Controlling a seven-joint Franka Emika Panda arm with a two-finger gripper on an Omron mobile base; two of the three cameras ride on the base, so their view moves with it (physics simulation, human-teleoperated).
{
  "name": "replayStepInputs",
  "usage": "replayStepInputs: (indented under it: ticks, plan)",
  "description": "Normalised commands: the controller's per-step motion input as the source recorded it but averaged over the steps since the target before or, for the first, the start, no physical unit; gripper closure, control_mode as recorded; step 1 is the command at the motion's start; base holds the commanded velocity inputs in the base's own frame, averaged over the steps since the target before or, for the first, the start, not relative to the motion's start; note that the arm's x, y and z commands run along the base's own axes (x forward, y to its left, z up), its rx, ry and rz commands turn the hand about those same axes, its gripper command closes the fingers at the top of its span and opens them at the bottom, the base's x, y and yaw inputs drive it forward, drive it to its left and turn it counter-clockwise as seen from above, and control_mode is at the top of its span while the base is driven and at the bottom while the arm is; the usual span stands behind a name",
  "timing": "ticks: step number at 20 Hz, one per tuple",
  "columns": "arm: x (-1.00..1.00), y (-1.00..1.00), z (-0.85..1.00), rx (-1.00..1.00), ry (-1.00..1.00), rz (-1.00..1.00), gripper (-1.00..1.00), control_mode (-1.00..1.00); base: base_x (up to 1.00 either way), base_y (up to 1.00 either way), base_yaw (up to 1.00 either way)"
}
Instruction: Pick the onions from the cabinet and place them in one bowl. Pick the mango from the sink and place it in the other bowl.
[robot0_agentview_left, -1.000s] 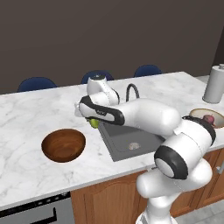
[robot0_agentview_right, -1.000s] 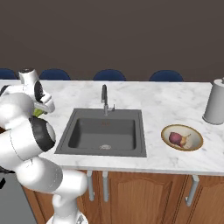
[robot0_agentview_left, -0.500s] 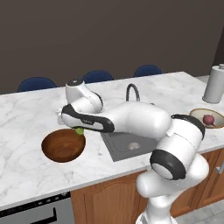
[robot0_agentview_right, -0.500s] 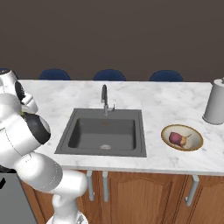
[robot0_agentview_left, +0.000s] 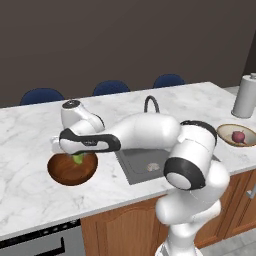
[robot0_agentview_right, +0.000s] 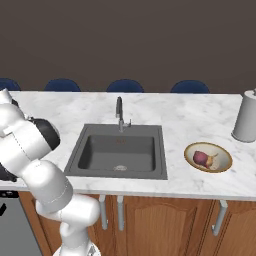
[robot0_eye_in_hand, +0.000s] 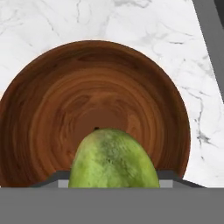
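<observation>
At the left of the left base view we see the dark wooden bowl (robot0_agentview_left: 71, 170) on the white marble counter (robot0_agentview_left: 25, 145), with the gripper (robot0_agentview_left: 77, 158) hanging just above its middle. The gripper is clamped on the mango (robot0_agentview_left: 78, 158), a small yellow-green fruit poised over the bowl's hollow. In the hand view the mango (robot0_eye_in_hand: 113, 159) sits at the bottom centre, and the bowl's (robot0_eye_in_hand: 52, 113) ringed inside lies behind it; we cannot tell whether the fruit touches the wood.

Moving right, the arm stretches across the centre of the frame, partly covering the grey sink (robot0_agentview_left: 147, 162) sunk in the marble, with its dark faucet (robot0_agentview_left: 151, 103) behind. In the right base view the sink (robot0_agentview_right: 120, 152) lies in the middle of the frame, its round drain visible.

Further right, near the right edge of the left base view, the shallow tan bowl (robot0_agentview_left: 224, 131) holds a reddish-purple onion (robot0_agentview_left: 238, 136). The right base view shows that bowl (robot0_agentview_right: 190, 154) at the centre right with the purple onion (robot0_agentview_right: 200, 158) and a tan one (robot0_agentview_right: 214, 159) beside it. A paper towel roll (robot0_agentview_right: 246, 123) stands upright behind it.
</observation>
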Motion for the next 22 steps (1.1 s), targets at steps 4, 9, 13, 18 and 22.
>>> replayStepInputs:
  ticks: [4, 9, 13, 18, 22]
  plan:
    - [-0.07, 0.13, -0.21, -0.03, 0.07, 0.04, 1.00, -1.00, 0.00, 0.00, 0.00]
    - [0.02, 0.00, -0.39, -0.01, 0.02, 0.00, 1.00, -1.00, 0.00, 0.00, 0.00]
    - [0.00, 0.00, -0.56, 0.00, 0.07, 0.00, 1.00, -1.00, 0.00, 0.00, 0.00]
    - [0.00, 0.00, -0.15, 0.00, 0.04, 0.00, 1.00, -1.00, 0.00, 0.00, 0.00]
    - [0.00, 0.00, 0.00, 0.00, 0.04, 0.00, 1.00, -1.00, 0.00, 0.00, 0.00]
